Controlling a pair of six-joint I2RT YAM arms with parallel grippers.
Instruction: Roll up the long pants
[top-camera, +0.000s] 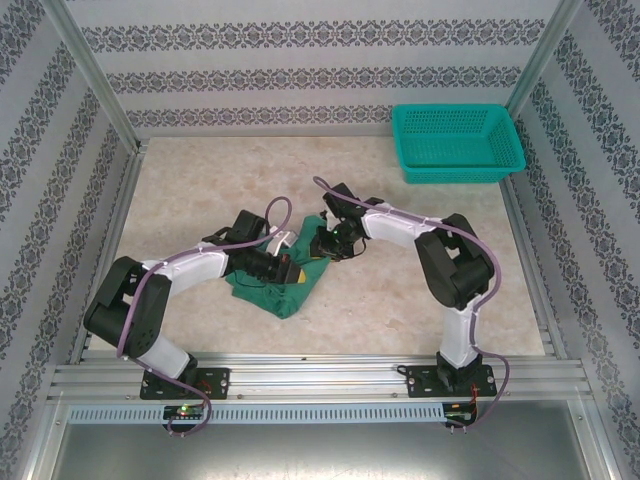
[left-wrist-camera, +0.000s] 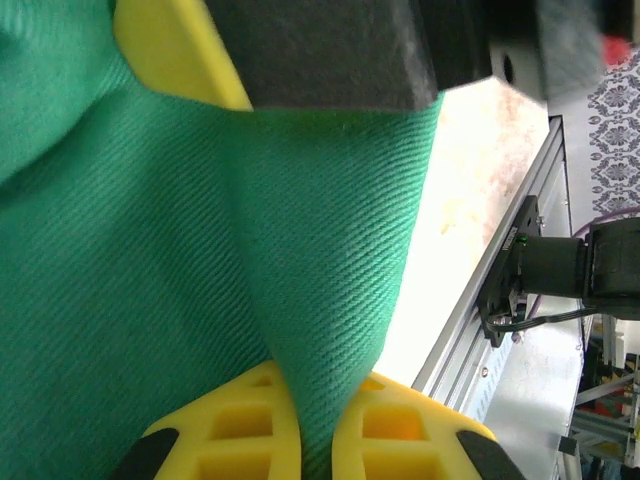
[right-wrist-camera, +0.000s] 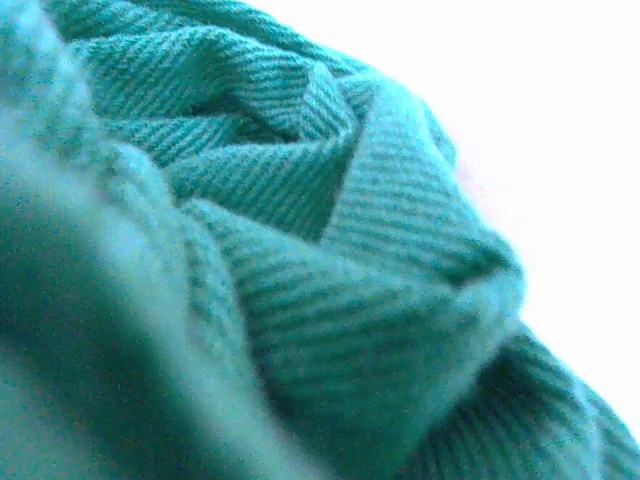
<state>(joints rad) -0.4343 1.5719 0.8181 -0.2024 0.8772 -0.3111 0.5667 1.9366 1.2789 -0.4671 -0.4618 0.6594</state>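
The long pants (top-camera: 281, 293) lie bunched in a small dark green heap at the table's middle, between the two arms. My left gripper (top-camera: 291, 270) rests on the heap's top. In the left wrist view its yellow fingers (left-wrist-camera: 240, 430) are shut on a fold of the pants (left-wrist-camera: 200, 250), with cloth squeezed between them. My right gripper (top-camera: 326, 244) is down at the heap's right upper edge, close to the left one. Its wrist view is pressed against crumpled folds of the pants (right-wrist-camera: 300, 300), which hide its fingers, so their state does not show.
A teal mesh basket (top-camera: 457, 142) stands at the back right corner. The beige table (top-camera: 200, 190) is walled by patterned panels. An aluminium rail (top-camera: 320, 375) runs along the near edge by the arm bases.
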